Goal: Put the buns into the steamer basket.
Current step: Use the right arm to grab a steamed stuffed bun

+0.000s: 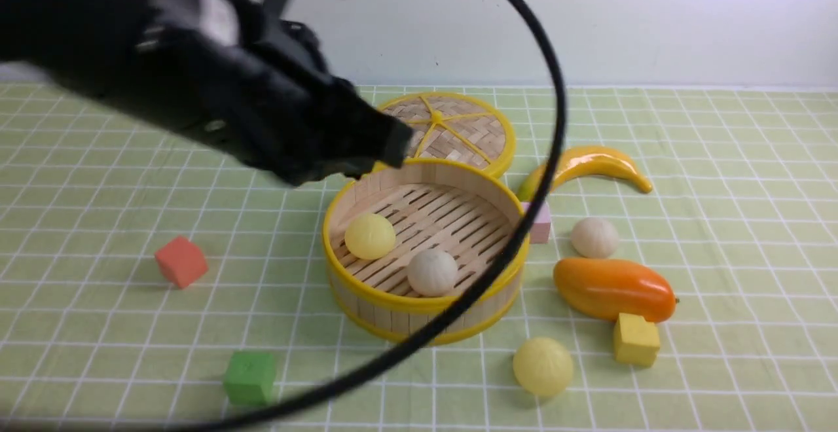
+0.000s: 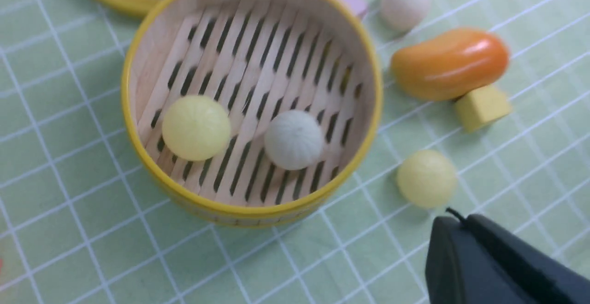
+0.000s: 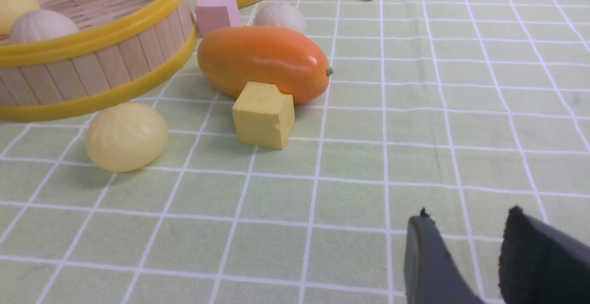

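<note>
Front view: basket (image 1: 425, 317) mid-table, yellow bun (image 1: 370, 236) and white bun (image 1: 433, 272) inside. Other yellow bun (image 1: 543, 366) on cloth near basket; other white bun (image 1: 594, 237) beside mango (image 1: 614, 289). Left gripper (image 2: 461, 219) closed, empty. Right gripper (image 3: 468, 216) partly open, nothing between fingers.

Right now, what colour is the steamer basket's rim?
Yellow rim, clearest in the front view.

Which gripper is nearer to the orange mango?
Right, as far as I can judge. The right gripper is over the cloth on the near side of the mango; the left is high above the basket side.
</note>
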Controlling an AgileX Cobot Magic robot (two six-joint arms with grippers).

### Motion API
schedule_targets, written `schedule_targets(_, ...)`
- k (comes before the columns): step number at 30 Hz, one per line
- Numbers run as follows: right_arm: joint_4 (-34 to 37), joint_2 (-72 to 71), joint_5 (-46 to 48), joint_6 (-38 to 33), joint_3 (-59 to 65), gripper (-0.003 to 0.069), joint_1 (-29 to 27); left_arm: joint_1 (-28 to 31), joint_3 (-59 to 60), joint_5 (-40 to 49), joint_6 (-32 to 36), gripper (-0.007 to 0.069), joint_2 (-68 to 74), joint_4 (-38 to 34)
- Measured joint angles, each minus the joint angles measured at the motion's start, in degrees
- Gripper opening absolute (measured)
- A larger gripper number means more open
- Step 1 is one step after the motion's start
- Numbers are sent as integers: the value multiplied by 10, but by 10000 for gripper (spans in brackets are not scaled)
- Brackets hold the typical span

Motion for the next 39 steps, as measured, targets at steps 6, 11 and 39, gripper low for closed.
schedule_targets(6,0,0,0,0,0,241,0,0,291,-207,0,-13,-283,-19)
schedule_targets(11,5,0,-6,2,1,241,0,0,471,-298,-7,-13,-458,-21)
schedule_targets(39,132,653,333,-20,-487,1,53,0,630,-312,-31,-13,-574,-23)
